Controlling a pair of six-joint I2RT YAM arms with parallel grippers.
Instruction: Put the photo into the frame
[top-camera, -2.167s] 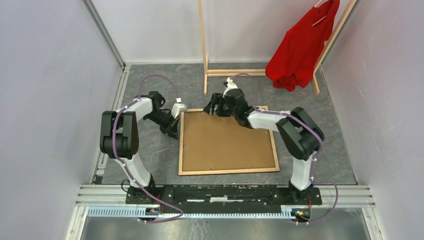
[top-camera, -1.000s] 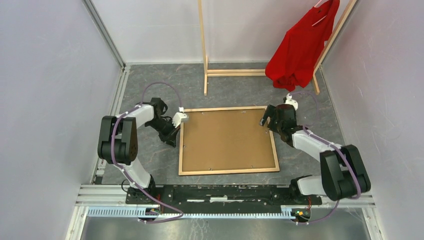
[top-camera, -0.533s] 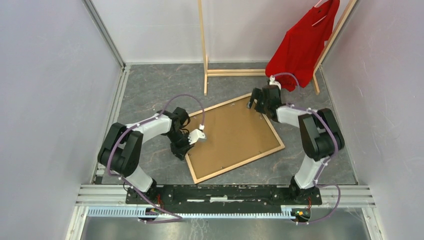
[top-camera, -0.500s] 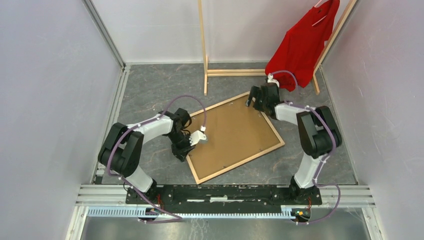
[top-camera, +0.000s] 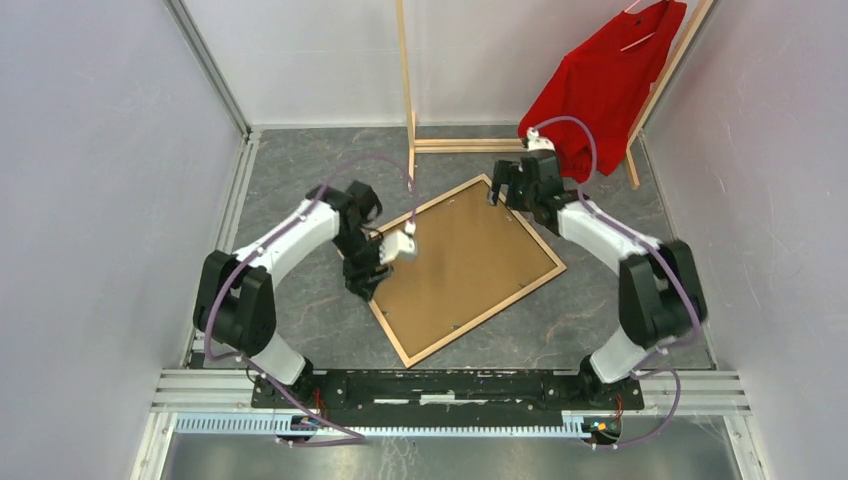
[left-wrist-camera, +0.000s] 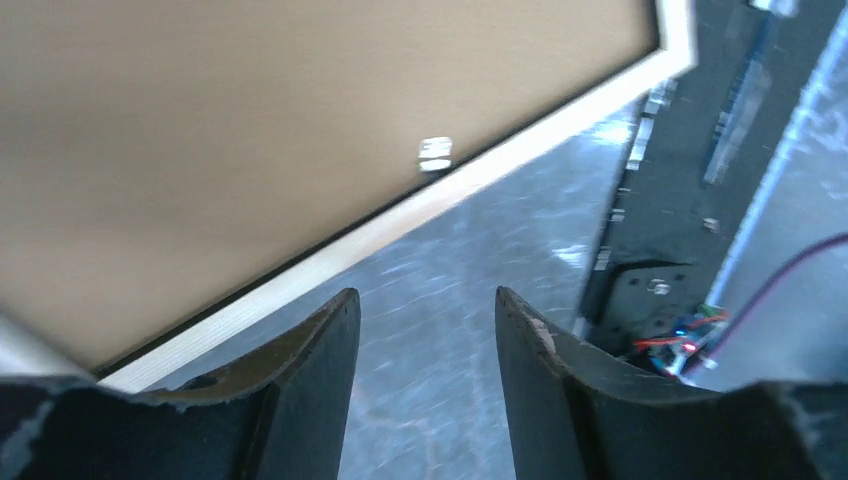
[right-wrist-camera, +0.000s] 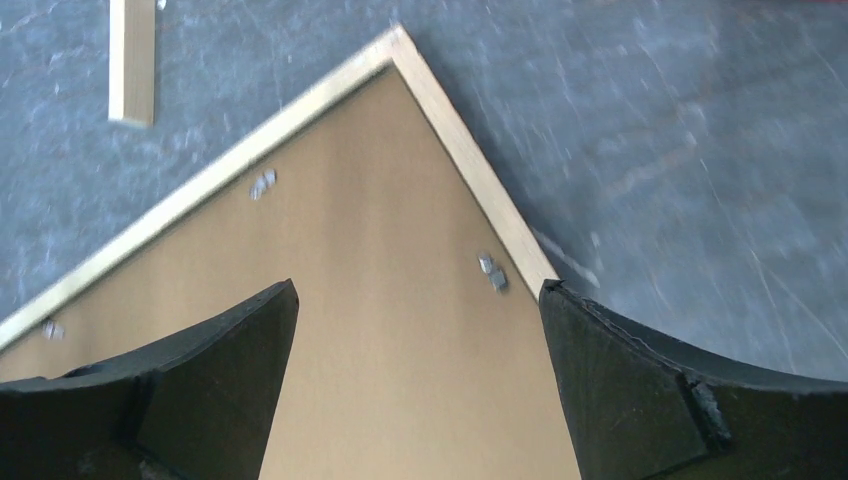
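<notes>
Frame flat on grey table, light wood back facing up, turned diagonally.

Grey marbled tabletop, large light-wood rectangular picture frame lying back-up and askew, brown backing board set in it, tall wooden clothes rack standing just beyond the frame's far corner

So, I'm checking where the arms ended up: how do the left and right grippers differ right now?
The left gripper hangs over the table beside the frame rail; the right gripper hangs over the frame's corner, above the backing board. The left's jaws look narrower, the right's wider. Both are open and hold nothing.
</notes>
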